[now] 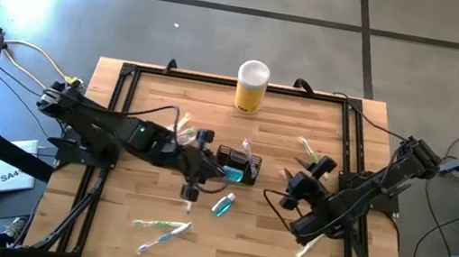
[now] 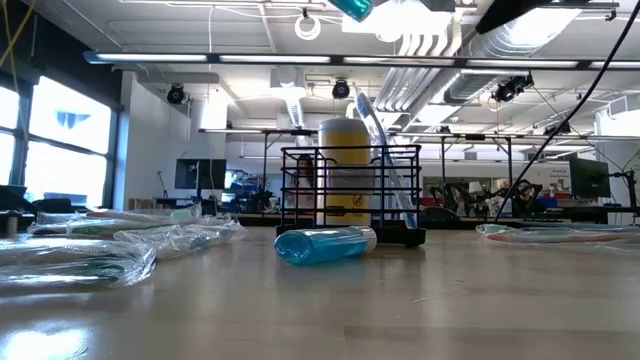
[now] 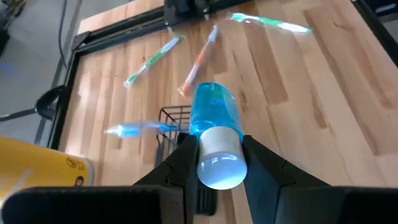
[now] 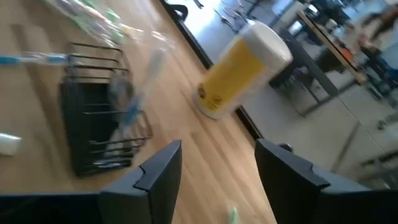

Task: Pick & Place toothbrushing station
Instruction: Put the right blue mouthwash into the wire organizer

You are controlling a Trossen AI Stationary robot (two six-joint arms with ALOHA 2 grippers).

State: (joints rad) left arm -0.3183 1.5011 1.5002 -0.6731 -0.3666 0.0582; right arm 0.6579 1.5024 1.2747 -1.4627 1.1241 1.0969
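Left wrist view shows left tool (image 3: 219, 163) grasping blue bottle (image 3: 215, 112); right tool (image 4: 214, 163) released near caddy (image 4: 99, 118).

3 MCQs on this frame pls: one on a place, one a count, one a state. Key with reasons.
1. Where does the yellow cylinder stand?
A. At the far edge of the table, beyond the caddy
B. Inside the caddy
C. Lying at the table's near edge

2. How many blue bottles are in view?
A. One
B. Two
C. Four

3. What state is the left gripper in?
A. Open and empty
B. Shut on a toothbrush
C. Shut on a blue bottle

Key:
1 A: the high view shows it upright at the far edge, apart from the caddy.
2 B: the held bottle is in the fingers, and the lying bottle is on the table beside the caddy.
3 C: the left wrist view shows both fingers clamped on the bottle's white-capped end.
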